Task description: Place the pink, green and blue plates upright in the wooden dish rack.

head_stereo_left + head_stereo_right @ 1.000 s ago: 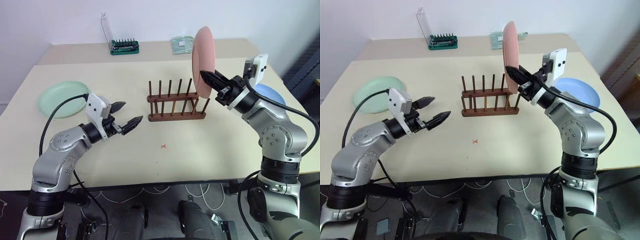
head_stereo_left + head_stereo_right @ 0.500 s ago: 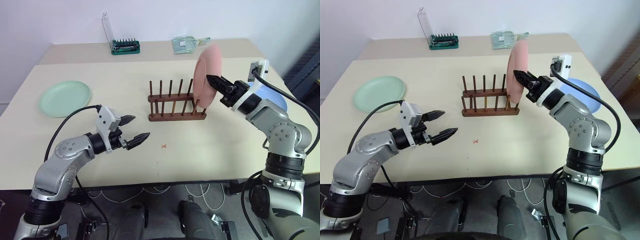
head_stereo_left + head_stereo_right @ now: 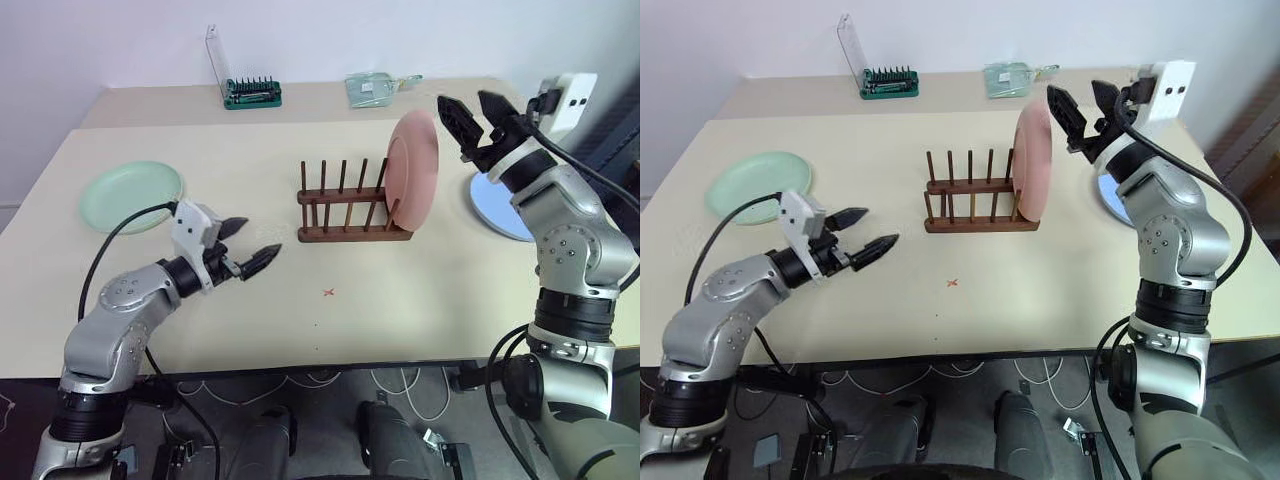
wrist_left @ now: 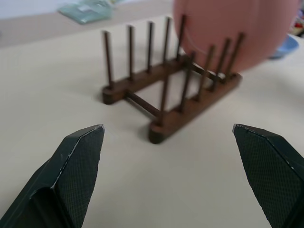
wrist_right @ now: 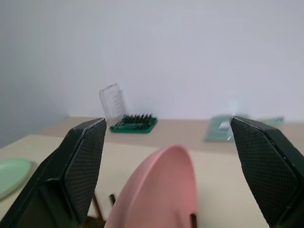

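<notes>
The salmon pink round plastic plate (image 3: 413,168) stands upright at the right end of the small dark brown wooden dish rack (image 3: 352,213), between its last thin pegs, and it leans a little. My right gripper (image 3: 479,111) is released, its two black fingers spread wide, and it hangs in the air above and to the right of the plate, not touching it. My left gripper (image 3: 248,245) is released too and holds nothing; it hovers low over the beige table (image 3: 420,300), to the left of the rack and pointing toward it.

I judge that the first plate is done and two are left. The pale mint green round plate (image 3: 131,195) lies flat near the far left of the table, well apart from the rack. The light blue round plate (image 3: 498,207) lies flat on the right side, partly hidden under my right arm.

To do the next step well, I should take a plate by its rim, because it lies flat and is shallow, so one finger must go under the edge. Then I turn it on its edge before lowering it. I should choose a slot apart from the pink plate, so that I do not knock it over.
</notes>
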`<state>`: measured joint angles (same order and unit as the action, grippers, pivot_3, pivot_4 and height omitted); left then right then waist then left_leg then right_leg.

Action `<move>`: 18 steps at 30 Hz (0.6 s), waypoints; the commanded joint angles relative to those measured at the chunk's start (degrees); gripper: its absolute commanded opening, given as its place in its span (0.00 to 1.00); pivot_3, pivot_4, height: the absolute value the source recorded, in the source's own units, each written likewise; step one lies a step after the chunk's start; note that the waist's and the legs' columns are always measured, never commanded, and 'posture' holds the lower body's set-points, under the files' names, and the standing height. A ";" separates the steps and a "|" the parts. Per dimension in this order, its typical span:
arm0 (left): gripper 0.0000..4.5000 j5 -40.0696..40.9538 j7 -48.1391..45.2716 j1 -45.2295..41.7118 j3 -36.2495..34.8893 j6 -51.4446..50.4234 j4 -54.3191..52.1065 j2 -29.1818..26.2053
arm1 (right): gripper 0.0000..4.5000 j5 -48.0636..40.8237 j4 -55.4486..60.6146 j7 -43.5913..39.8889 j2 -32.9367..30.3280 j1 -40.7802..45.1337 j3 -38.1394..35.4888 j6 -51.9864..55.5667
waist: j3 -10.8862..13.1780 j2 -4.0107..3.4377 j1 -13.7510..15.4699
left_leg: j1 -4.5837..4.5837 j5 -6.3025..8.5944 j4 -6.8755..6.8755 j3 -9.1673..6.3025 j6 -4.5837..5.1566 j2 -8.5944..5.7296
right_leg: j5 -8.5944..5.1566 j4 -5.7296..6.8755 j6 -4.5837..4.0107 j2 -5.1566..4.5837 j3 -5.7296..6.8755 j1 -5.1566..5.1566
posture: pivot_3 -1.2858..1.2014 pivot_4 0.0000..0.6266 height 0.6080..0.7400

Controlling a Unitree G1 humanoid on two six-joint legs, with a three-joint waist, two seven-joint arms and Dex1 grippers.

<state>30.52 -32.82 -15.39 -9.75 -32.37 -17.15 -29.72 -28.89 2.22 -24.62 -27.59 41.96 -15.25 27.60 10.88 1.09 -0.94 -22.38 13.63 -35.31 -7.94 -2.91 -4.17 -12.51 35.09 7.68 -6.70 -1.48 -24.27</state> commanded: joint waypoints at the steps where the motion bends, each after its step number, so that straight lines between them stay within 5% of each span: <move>1: 1.00 -3.72 12.74 -5.79 -7.93 3.24 7.34 2.57 | 0.93 8.46 8.32 -8.07 -5.30 1.68 9.71 -9.11 | 0.01 -0.02 0.04 | 0.00 0.00 -0.01 0.00 0.00 -0.01 | 0.00 0.02 0.00 0.00 0.00 -0.01 | 0.52 0.24 1.00; 5: 1.00 -6.76 30.03 -13.15 -16.69 0.60 18.44 4.52 | 0.93 11.42 13.99 -15.13 -7.14 -0.35 17.95 -12.00 | -0.02 0.03 -0.63 | 0.02 0.00 -0.02 -0.01 -0.01 0.06 | 0.00 0.06 0.02 0.06 0.01 -0.04 | 0.52 0.24 1.00; 11: 1.00 -7.09 43.56 -17.60 -26.02 -1.62 28.14 3.90 | 0.93 16.03 14.63 -15.91 -4.72 -2.79 23.92 -14.10 | -0.06 0.12 0.11 | -0.01 -0.01 -0.07 -0.03 -0.03 -0.01 | 0.02 0.05 0.03 0.01 0.01 -0.04 | 0.52 0.24 1.00; 18: 1.00 -2.30 41.65 -22.44 -28.51 -9.68 38.01 1.99 | 0.93 16.60 14.65 -16.73 -1.42 -4.42 25.69 -14.30 | -0.10 0.25 0.36 | -0.05 -0.02 -0.17 -0.12 -0.05 -0.05 | 0.02 0.10 0.03 0.01 0.05 -0.01 | 0.52 0.24 1.00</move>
<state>26.96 10.63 -35.88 -38.98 -40.76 20.04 -26.21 -12.13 15.16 -41.04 -29.61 37.20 10.93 14.23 10.78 1.33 -0.58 -22.42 13.60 -35.49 -8.05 -2.96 -4.23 -12.48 35.19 7.70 -6.69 -1.42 -24.26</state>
